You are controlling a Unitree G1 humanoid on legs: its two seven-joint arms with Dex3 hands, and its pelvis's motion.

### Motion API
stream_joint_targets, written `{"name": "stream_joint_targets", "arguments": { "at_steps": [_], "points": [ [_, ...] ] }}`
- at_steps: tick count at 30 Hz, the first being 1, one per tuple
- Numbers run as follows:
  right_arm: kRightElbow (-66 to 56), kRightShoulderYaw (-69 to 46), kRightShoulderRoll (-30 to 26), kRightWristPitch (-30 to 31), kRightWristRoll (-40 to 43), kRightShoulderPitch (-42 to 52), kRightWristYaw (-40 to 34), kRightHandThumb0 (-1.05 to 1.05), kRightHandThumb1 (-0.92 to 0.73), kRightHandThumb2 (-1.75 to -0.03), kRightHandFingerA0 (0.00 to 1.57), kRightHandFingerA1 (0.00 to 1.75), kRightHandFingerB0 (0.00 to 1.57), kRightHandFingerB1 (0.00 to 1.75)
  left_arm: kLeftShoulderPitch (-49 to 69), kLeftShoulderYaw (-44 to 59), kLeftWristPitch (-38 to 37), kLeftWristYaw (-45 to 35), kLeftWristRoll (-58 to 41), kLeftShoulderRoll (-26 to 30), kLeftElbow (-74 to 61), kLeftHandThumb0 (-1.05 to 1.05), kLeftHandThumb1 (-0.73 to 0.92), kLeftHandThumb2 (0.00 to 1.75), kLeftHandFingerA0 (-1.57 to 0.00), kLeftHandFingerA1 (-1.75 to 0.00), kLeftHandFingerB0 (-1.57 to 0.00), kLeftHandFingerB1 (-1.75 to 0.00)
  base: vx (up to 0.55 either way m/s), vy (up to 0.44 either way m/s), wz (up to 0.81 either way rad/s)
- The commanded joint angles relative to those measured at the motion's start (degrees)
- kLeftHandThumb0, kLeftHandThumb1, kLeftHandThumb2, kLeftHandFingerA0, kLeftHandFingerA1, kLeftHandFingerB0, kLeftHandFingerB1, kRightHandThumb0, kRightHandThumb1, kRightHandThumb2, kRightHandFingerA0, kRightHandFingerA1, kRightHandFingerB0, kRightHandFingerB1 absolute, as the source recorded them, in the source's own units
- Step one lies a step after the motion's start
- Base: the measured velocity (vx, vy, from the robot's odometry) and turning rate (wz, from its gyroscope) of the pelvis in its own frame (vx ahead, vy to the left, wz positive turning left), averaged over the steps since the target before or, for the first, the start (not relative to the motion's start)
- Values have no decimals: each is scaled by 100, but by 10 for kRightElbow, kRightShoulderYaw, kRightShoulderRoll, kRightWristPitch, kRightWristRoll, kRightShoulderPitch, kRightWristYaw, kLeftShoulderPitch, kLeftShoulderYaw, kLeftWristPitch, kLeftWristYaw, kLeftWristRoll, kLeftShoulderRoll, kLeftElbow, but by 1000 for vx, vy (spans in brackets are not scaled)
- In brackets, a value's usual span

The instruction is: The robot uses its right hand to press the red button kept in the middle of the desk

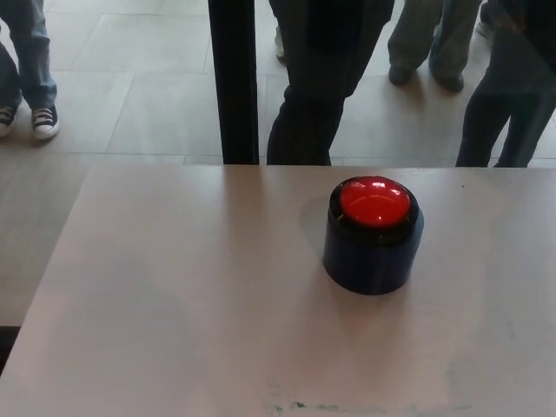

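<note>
A red dome button [374, 201] tops a dark blue round base [372, 256] that stands on the pale desk [174, 295], a little right of the middle and near the far edge. Nothing touches the button. Neither of my hands nor any part of my arms shows in the head view.
Beyond the desk's far edge a black post [236, 78] rises from the tiled floor. Several people's legs stand behind it: dark trousers [317, 87] straight behind the button, others at the right [508, 95], and jeans with sneakers at the far left [30, 78].
</note>
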Motion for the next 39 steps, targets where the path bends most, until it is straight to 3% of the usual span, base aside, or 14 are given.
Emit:
{"name": "stream_joint_targets", "arguments": {
  "at_steps": [1, 3, 7, 8, 11, 12, 17, 18, 22, 23, 24, 28, 33, 39],
  "points": [
    [58, 91, 48, -21, -23, -145, 53, -15, -46, -128, 101, 175, 86, 153, 1, 1, 7, -11, -16, 19, 10, -73, 74, 63, -34, -38, -26, -32, 0, 0, 0],
    [52, 109, 88, -10, -6, -162, 65, -14, -45, -134, 103, 175, 83, 150, 0, 2, 10, -6, -16, 19, 14, -73, 59, 90, -28, -49, -21, -44, 0, 0, 0],
    [47, 143, 148, 0, -2, -175, 70, -18, -51, -123, 98, 175, 81, 150, 0, -1, 6, -3, -13, 21, 16, -73, 60, 90, -28, -48, -21, -44, 0, 0, 0],
    [56, 168, 176, -8, -13, -176, 80, -19, -46, -128, 98, 175, 80, 155, 4, -3, 9, -2, -12, 20, 7, -72, 74, 63, -36, -37, -27, -32, 0, 0, 0],
    [70, 186, 201, -11, -15, -179, 88, -24, -41, -130, 98, 175, 81, 155, 1, -3, 6, -6, -15, 19, 10, -74, 60, 90, -28, -48, -21, -44, 0, 0, 0],
    [79, 193, 210, -14, -20, -182, 86, -23, -38, -134, 99, 175, 82, 155, 1, -4, 3, -10, -15, 20, 12, -71, 75, 63, -34, -37, -26, -32, -27, -12, 10],
    [119, 220, 254, -18, -33, -182, 91, -21, -36, -142, 100, 175, 82, 153, -5, -3, -2, -13, -17, 22, 28, -71, 74, 63, -34, -37, -26, -32, -13, -6, 3],
    [135, 229, 267, -9, -37, -178, 95, -23, -36, -141, 100, 175, 81, 153, -8, -4, -3, -7, -14, 23, 34, -73, 60, 90, -28, -48, -21, -44, 0, 0, 0],
    [171, 239, 272, -19, -44, -172, 115, -27, -35, -142, 97, 175, 78, 162, -3, -6, -3, -12, -14, 25, 25, -73, 60, 91, -27, -48, -20, -44, 0, 0, 0],
    [181, 240, 270, -16, -45, -172, 121, -25, -39, -139, 99, 175, 80, 160, -3, -5, -2, -13, -15, 25, 23, -70, 74, 63, -34, -37, -26, -32, 0, 0, 0],
    [192, 241, 267, -12, -45, -172, 129, -24, -39, -139, 99, 175, 80, 159, -3, -5, 0, -13, -17, 24, 22, -73, 60, 91, -26, -48, -20, -44, 0, 0, 0],
    [216, 240, 261, -9, -47, -174, 140, -23, -40, -135, 99, 175, 81, 159, -3, -5, 0, -12, -17, 24, 21, -72, 60, 91, -27, -49, -20, -44, 0, 0, 0],
    [235, 254, 242, -18, -72, -159, 146, -24, -39, -137, 98, 175, 79, 160, -3, -7, 5, -10, -19, 25, 11, -71, 75, 63, -34, -38, -25, -32, 0, 0, 0],
    [219, 264, 257, -7, -87, -117, 128, -21, -43, -133, 99, 175, 76, 164, 0, -12, 6, -10, -21, 26, 8, -72, 74, 63, -33, -37, -26, -32, 0, 0, 0]
  ]
}}
